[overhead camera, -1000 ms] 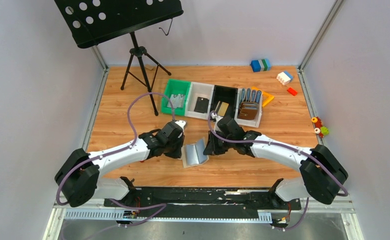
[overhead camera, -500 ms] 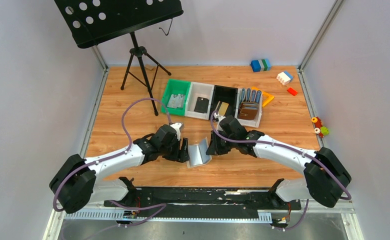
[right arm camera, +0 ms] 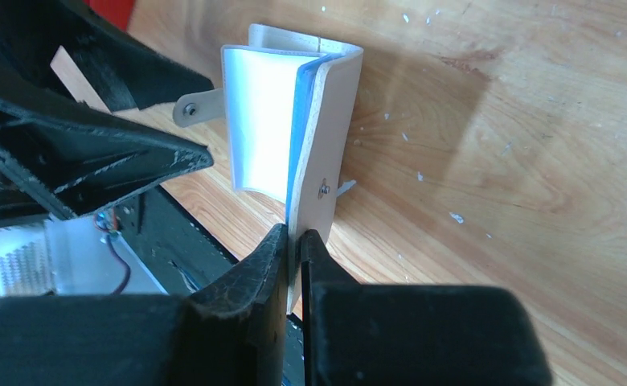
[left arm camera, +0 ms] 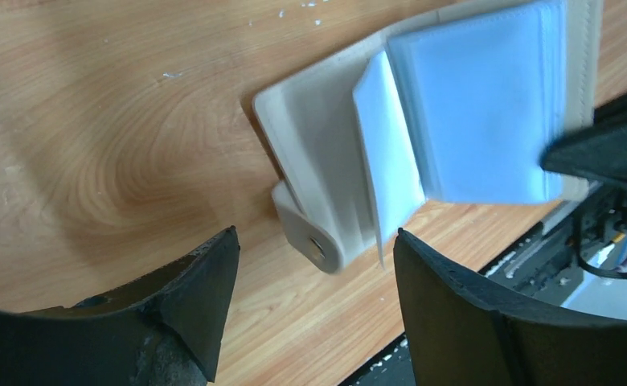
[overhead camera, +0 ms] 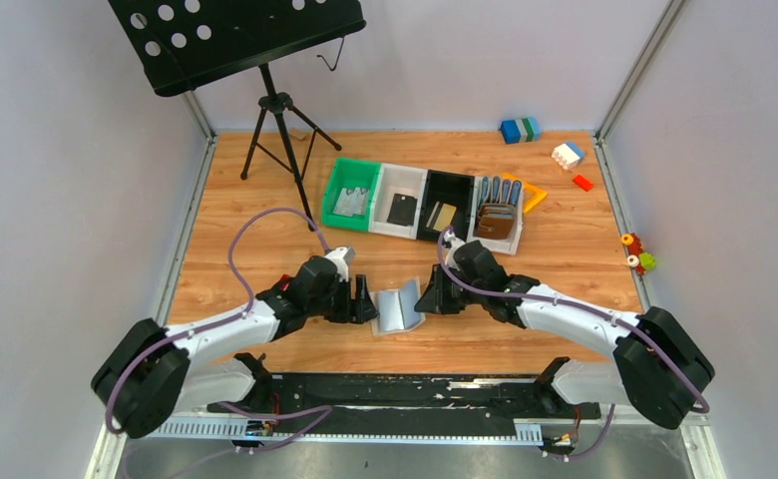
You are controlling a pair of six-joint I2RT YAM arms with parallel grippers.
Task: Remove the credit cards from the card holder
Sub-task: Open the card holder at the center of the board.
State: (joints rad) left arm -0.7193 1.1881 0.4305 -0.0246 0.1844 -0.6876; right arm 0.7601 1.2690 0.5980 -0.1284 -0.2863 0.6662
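The card holder [overhead camera: 398, 307] stands half open on the wooden table, pale grey-beige, with pale blue-white sleeves [left arm camera: 479, 112] fanned inside and its closing tab [left arm camera: 314, 237] pointing at my left gripper. My left gripper [overhead camera: 363, 299] [left arm camera: 314, 249] is open, its fingers straddling the tab without touching it. My right gripper [overhead camera: 427, 299] [right arm camera: 294, 237] is shut on the edge of the holder's right cover [right arm camera: 334, 121]. A gold-tan credit card [overhead camera: 444, 216] lies in the black bin. I cannot tell whether cards sit in the sleeves.
A row of bins [overhead camera: 383, 180] crosses the table's middle; the rightmost holds brown wallets [overhead camera: 495, 220]. A music stand's tripod [overhead camera: 280, 140] is at the back left. Toy blocks [overhead camera: 520, 130] lie at the back right. The black base rail [overhead camera: 405, 389] runs close in front of the holder.
My left gripper has opened and dropped toward the near edge, coming level with the holder's left side. The right gripper stays shut on the cover and has shifted slightly right.
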